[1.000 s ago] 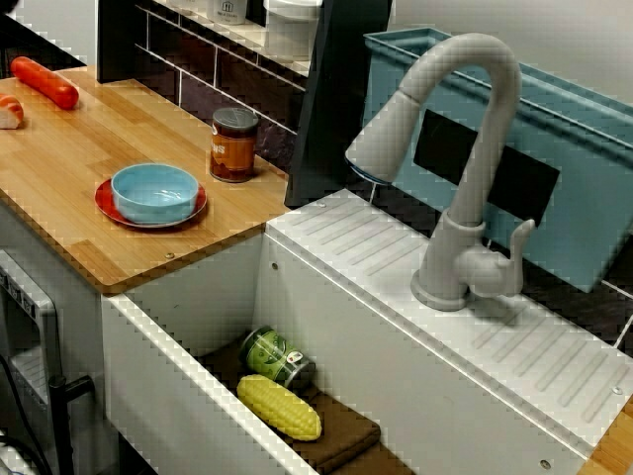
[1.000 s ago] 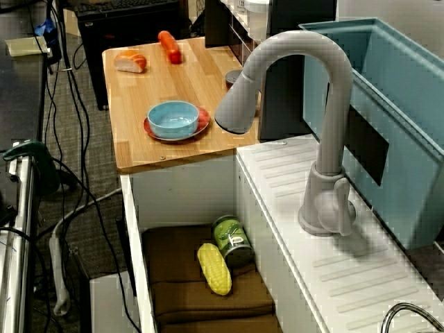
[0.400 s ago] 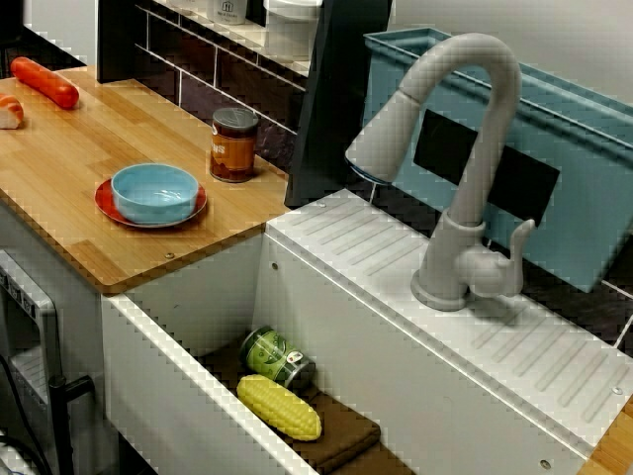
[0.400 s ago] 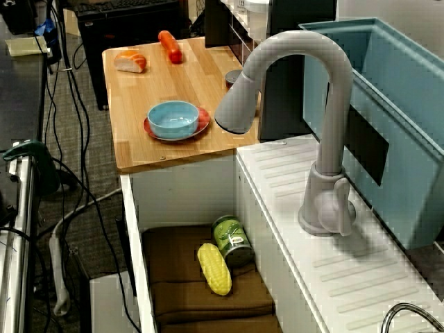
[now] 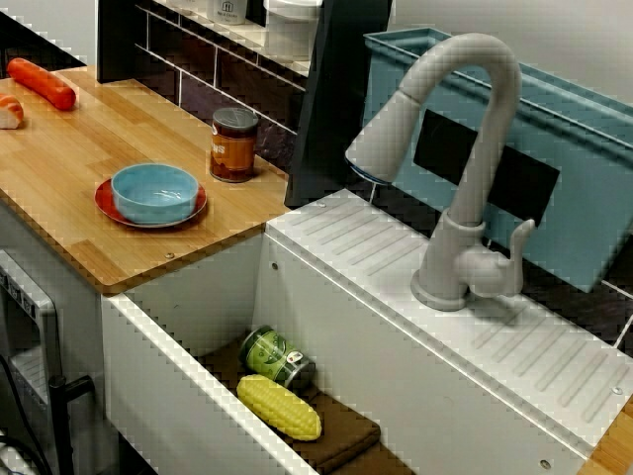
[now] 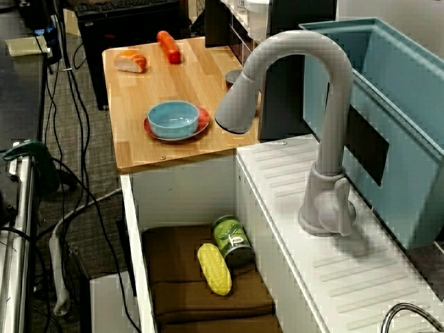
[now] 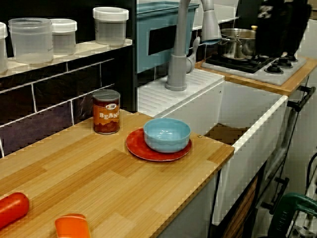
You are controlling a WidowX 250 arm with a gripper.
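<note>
In the view along the counter, a black, blurred bulk that looks like my arm and gripper (image 7: 280,45) hangs over the stove (image 7: 277,69), next to a steel pot (image 7: 237,40). Its fingers cannot be made out, and it is out of the other two views. A blue bowl (image 5: 154,192) rests on a red plate (image 5: 107,203) on the wooden counter (image 5: 69,158), with a beans can (image 5: 234,144) behind it. In the sink (image 5: 178,396), a yellow corn cob (image 5: 279,407) and a green can (image 5: 277,357) lie on a brown cloth.
A grey faucet (image 5: 465,168) arches over the ribbed white drainboard (image 5: 514,346), with a teal bin (image 5: 584,168) behind it. A red sausage (image 6: 168,46) and a bread-like piece (image 6: 130,62) lie at the counter's far end. Clear jars (image 7: 110,25) line the tiled ledge. Cables cover the floor (image 6: 69,173).
</note>
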